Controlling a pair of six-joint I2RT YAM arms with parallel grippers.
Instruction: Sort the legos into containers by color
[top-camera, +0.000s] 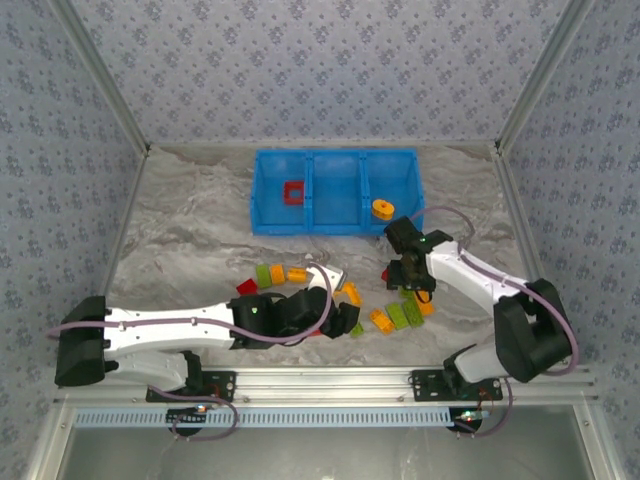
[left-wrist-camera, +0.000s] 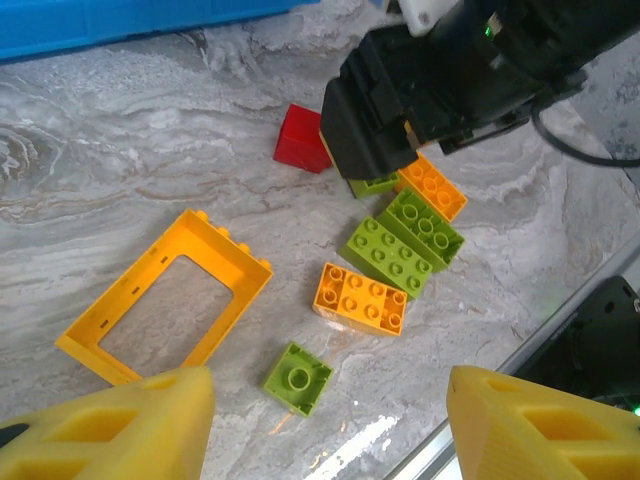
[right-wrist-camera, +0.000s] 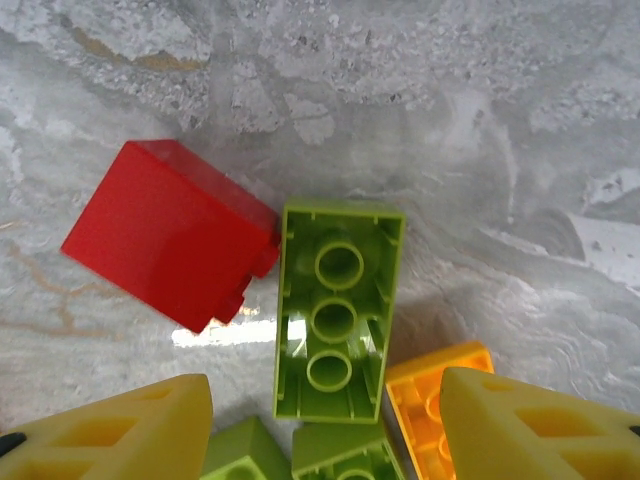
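We count three compartments in the blue tray: one red frame left, one round orange brick right. Left pincer and right pincer stand apart, empty.

A blue tray sits near the far edge of the counter. A red frame brick lies in its left compartment and an orange round brick in its right. Loose legos are scattered toward the near edge, with the left pincer high above them and the right pincer low among them.
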